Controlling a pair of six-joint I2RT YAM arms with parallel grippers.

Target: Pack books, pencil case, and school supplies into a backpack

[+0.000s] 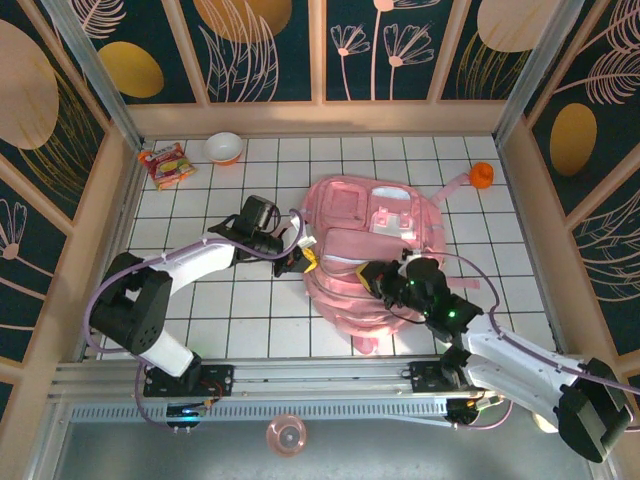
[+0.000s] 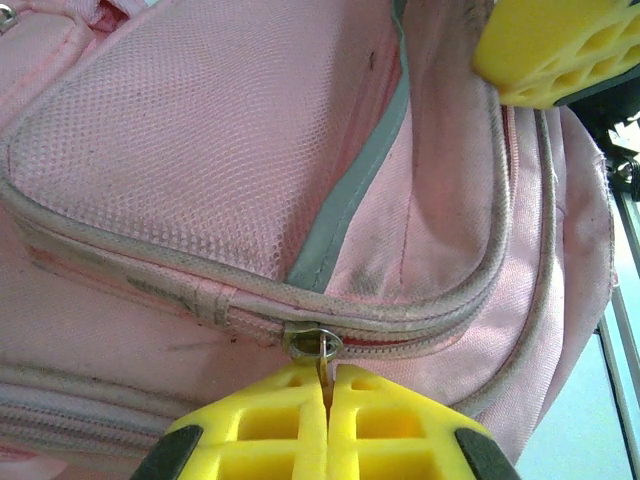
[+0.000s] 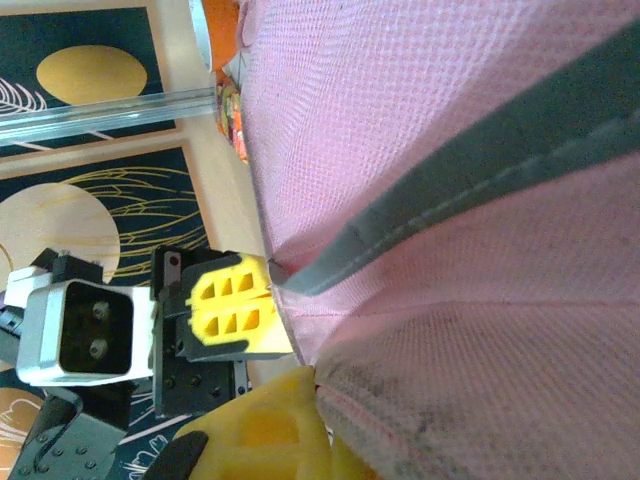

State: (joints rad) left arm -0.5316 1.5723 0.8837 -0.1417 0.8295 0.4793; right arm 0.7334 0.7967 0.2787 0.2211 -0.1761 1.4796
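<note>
Backpack (image 1: 370, 250): lying flat in the middle of the tiled table (image 1: 250, 320), front pockets facing up; the pockets are looking zipped.
Zipper pull (image 2: 318, 345): sitting at the corner of a front pocket's curved zip track; its small metal tab is standing between yellow fingers.
Left gripper (image 2: 327, 375): pinching that tab at the bag's left edge, fingers pressing together with no gap showing.
Right gripper (image 1: 375, 273): clamping shut against the pink cloth near the bag's middle; it appears to be gripping a fold, though fabric is partly hiding the contact.
Step in hand: I am judging this as opening a pocket; one arm anchoring the bag, the other drawing the slider.
Doing it well: pulling along the curve of the track, not upward; keeping the cloth taut between the two grips, since slack is risking a jam or a slipped tab.
Further out: a snack packet (image 1: 167, 163) and a bowl (image 1: 224, 147) are sitting far left, a small orange thing (image 1: 481, 176) far right, all well apart from the bag.
</note>
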